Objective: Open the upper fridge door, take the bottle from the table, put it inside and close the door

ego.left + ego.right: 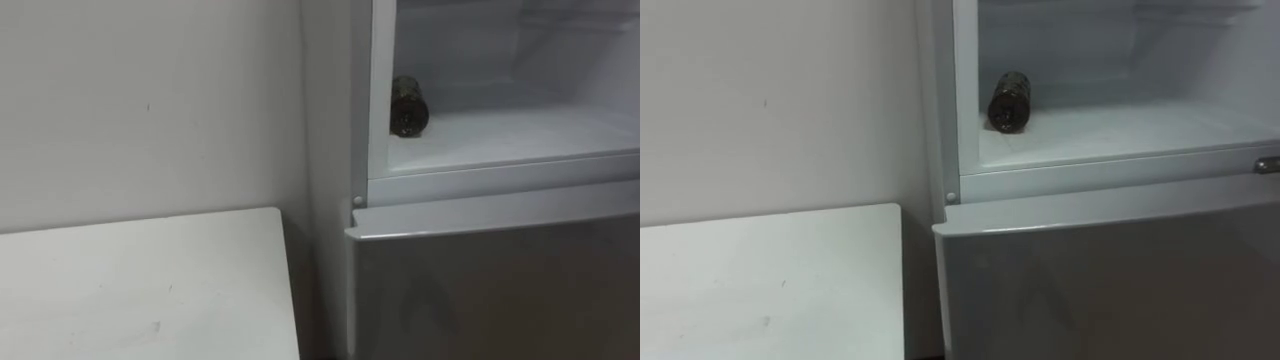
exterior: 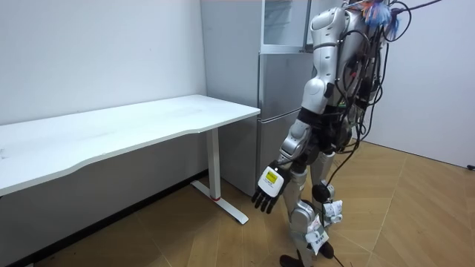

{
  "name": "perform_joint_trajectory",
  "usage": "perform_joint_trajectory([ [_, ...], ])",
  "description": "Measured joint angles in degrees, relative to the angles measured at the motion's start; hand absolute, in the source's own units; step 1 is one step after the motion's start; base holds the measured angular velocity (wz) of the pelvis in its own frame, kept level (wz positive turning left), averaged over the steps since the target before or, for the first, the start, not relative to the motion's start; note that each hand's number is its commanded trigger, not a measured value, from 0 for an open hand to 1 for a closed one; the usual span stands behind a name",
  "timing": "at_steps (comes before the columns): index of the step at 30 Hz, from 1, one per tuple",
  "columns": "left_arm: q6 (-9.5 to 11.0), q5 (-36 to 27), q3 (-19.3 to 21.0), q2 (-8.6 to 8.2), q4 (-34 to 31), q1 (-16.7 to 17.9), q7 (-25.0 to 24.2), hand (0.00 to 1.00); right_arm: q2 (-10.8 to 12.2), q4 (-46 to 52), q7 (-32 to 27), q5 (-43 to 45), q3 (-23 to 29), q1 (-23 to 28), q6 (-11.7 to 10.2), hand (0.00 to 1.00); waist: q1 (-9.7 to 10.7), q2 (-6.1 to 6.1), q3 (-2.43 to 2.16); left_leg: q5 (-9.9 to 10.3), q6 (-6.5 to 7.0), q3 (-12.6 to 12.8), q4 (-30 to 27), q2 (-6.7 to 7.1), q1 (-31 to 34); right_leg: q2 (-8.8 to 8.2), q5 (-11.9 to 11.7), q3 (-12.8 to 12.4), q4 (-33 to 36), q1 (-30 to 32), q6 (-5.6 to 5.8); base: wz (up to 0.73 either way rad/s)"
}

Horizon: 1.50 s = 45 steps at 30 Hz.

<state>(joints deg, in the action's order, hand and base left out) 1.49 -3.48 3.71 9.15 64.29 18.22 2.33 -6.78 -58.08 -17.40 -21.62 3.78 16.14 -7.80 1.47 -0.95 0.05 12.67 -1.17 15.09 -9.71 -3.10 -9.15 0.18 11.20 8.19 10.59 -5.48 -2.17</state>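
The dark, round-bodied bottle [image 1: 408,105] lies on its side on the white floor of the open upper compartment [image 1: 520,135] of the grey fridge [image 1: 500,280], close to the left inner wall of that compartment, with one end turned toward the robot. By this, the task looks done or nearly done. The robot stands in front of the fridge; its left hand [image 2: 269,189] hangs low beside its thigh, below the level of the fridge's upper compartment, with fingers loose and straight and nothing held in them. The white flat table [image 1: 150,280] stands to the left of the fridge, against the pale wall [image 1: 150,100]. I judge the bottle to be stiff and probably smooth; whether it is glass or plastic I cannot tell, so it should be treated as fragile. Lying as it does, it may roll on the compartment floor. If it must be set upright, the best hold seems to be round the middle of its body.
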Motion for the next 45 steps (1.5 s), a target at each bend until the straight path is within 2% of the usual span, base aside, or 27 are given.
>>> perform_joint_trajectory([
  [3,-0.3,-0.8,0.6,-0.71,0.3,0.3,-0.2,0.00,0.0,0.0,0.6,-3.9,1.1,-0.4,1.1,0.00,-0.1,-0.05,0.09,0.0,0.01,0.0,0.0,-0.01,-0.2,-0.07,0.1,0.0,0.1,-0.2,0.09,0.00],
  [8,-0.8,-2.7,1.1,-0.67,-0.2,1.6,-0.5,0.00,-0.4,1.6,0.7,-10.9,5.8,-1.6,2.4,0.00,1.1,0.43,0.07,0.0,0.01,0.0,0.0,-0.04,0.0,-0.10,0.4,-0.1,0.4,0.1,0.11,0.00],
  [12,-0.8,-2.6,3.1,-0.57,-0.3,1.8,-0.5,0.00,-0.7,7.0,-0.3,-14.7,8.9,-1.7,2.3,0.00,1.7,1.04,0.04,0.0,0.00,0.0,0.0,-0.02,0.5,-0.05,0.4,-0.1,0.3,0.6,0.05,0.00],
  [16,-0.7,-2.6,3.1,-0.36,-0.4,1.9,-0.5,0.00,-0.8,9.9,-2.3,-19.0,11.9,-2.4,2.0,0.00,1.8,1.66,-0.10,0.0,0.00,0.0,0.0,0.18,0.4,-0.12,0.4,0.0,0.3,0.6,0.08,0.00],
  [18,-0.7,-2.6,3.1,-0.28,-0.4,1.7,-0.4,0.00,-1.0,13.1,-4.4,-18.9,13.8,-2.7,1.7,0.00,2.0,1.79,-0.17,0.0,0.00,0.0,0.1,0.25,0.2,-0.14,0.4,-0.2,0.3,0.4,0.09,-0.03],
  [23,-0.7,-2.7,3.3,-0.12,-1.3,1.5,0.0,0.00,-2.4,18.5,-9.1,-18.9,14.0,-2.4,1.4,0.00,2.1,2.21,-0.12,0.0,0.00,0.1,0.1,0.27,0.0,-0.18,0.4,-0.4,0.2,0.4,0.10,-0.03],
  [26,-0.7,-2.6,3.5,-0.11,-3.1,2.1,-0.1,0.00,-2.8,23.8,-11.4,-18.7,16.3,-2.1,1.4,0.00,3.0,2.22,-0.03,0.0,0.00,0.1,0.3,0.34,0.0,-0.13,0.5,-0.7,0.2,0.5,0.23,-0.02],
  [30,-0.1,-2.5,7.0,-0.08,-3.6,2.8,-0.1,0.00,-5.0,30.8,-15.7,-18.3,19.5,-2.0,1.2,0.00,3.1,2.49,-0.06,0.0,0.00,0.4,0.3,0.41,0.2,0.02,0.6,-1.7,0.3,1.1,0.29,-0.09],
  [36,-0.1,-2.0,7.5,0.71,-4.2,4.1,0.0,0.00,-7.3,39.6,-22.8,-17.9,24.0,-2.2,-0.3,0.00,3.2,3.02,0.03,0.0,0.00,0.4,0.4,0.52,0.6,0.10,0.5,-1.7,0.3,1.6,0.33,-0.04],
  [38,0.0,-1.9,7.5,0.70,-4.9,4.1,0.0,0.00,-7.4,42.1,-23.9,-17.7,24.6,-2.2,-1.1,0.00,3.1,3.17,0.03,0.0,0.00,0.4,0.4,0.54,0.6,0.10,0.5,-1.7,0.3,1.6,0.33,0.00],
  [41,0.5,-1.4,7.5,0.71,-5.3,3.8,-0.1,0.00,-7.5,46.5,-25.4,-16.0,25.2,-2.4,-1.1,0.00,3.1,3.33,0.04,0.0,0.00,0.4,0.4,0.62,0.6,0.10,0.5,-1.7,0.3,1.6,0.34,0.00],
  [45,0.5,-0.8,7.6,0.73,-5.7,3.8,-0.1,0.00,-9.2,52.1,-27.2,-14.0,26.8,-2.9,-1.1,0.00,3.2,3.46,0.03,0.0,0.01,0.3,0.4,0.81,0.5,-0.02,0.6,-1.8,0.6,1.6,0.47,0.00],
])
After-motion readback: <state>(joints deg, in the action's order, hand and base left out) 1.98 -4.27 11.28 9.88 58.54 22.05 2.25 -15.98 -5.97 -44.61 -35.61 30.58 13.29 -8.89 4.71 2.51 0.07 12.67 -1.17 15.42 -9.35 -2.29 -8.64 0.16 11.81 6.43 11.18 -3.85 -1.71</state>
